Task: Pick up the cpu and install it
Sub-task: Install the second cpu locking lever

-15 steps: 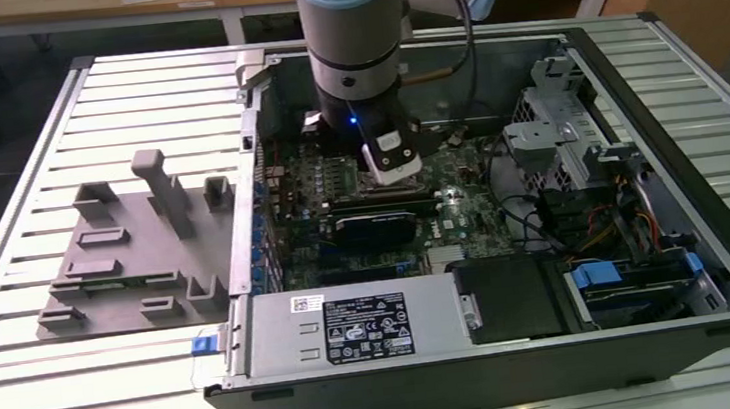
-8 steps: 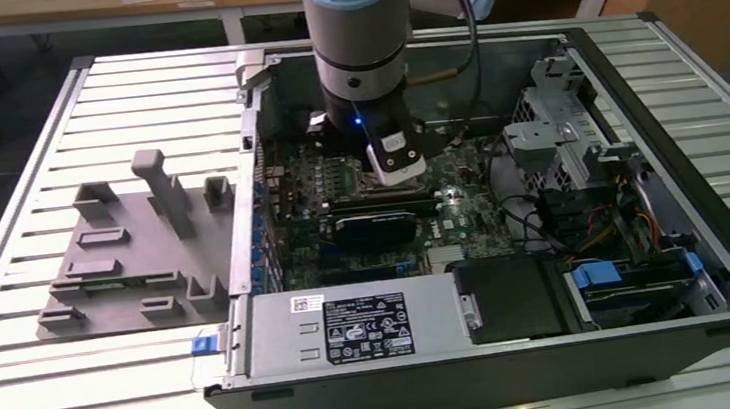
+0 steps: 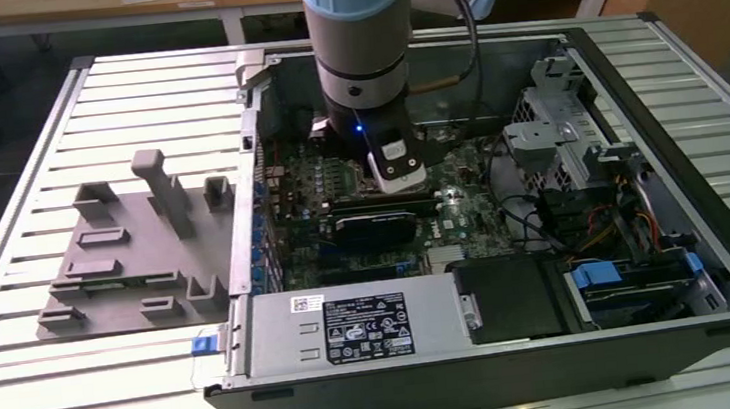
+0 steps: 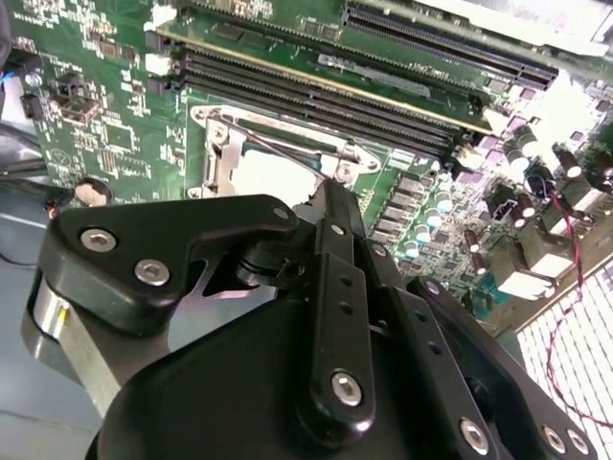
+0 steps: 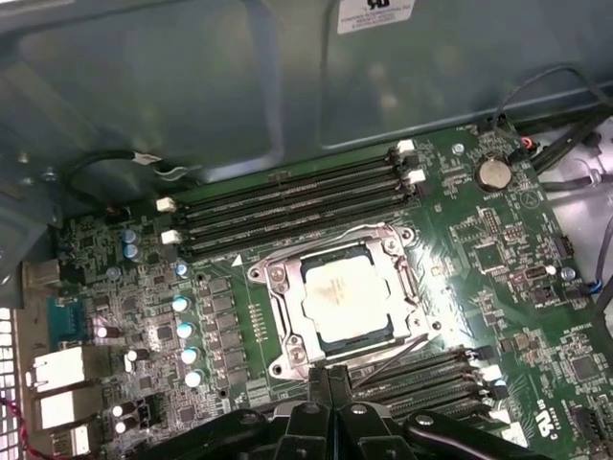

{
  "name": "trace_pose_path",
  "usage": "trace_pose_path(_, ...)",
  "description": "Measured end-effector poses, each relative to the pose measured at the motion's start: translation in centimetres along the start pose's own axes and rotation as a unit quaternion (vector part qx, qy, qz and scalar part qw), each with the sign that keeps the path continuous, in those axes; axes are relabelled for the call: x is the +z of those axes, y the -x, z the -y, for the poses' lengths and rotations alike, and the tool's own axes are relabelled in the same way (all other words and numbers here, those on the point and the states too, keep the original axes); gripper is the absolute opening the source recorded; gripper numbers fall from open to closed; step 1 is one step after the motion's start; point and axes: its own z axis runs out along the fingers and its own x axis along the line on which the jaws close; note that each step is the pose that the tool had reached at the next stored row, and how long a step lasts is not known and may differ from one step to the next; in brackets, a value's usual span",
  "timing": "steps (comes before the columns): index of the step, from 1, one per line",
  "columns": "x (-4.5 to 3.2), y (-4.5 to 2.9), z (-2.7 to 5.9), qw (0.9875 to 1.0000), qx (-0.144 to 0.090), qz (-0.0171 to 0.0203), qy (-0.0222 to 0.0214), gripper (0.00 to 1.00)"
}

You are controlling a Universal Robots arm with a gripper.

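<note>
The cpu, a flat square chip with a shiny silver top, lies inside the metal socket frame on the green motherboard. In the second wrist view the cpu shows as a pale patch just beyond the black fingers. My gripper hangs a little above the board beside the socket's edge, shut, with nothing between its fingers. In the exterior view my gripper reaches down into the open computer case, over the middle of the board.
Memory slots run along both sides of the socket. A drive cage and cables fill the case on the exterior view's right, and a power supply sits at the front. A grey plastic fixture stands on the slatted table.
</note>
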Motion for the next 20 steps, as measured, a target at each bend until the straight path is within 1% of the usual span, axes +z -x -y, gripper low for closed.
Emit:
trace_pose_path(7,0.46,0.05,0.44,1.0,0.006,0.0016,-0.0001,0.11)
trace_pose_path(15,1.03,-0.59,0.92,1.0,0.008,0.0023,0.0002,0.11)
trace_pose_path(20,1.49,-0.85,1.14,1.0,0.008,0.0023,0.0001,0.11)
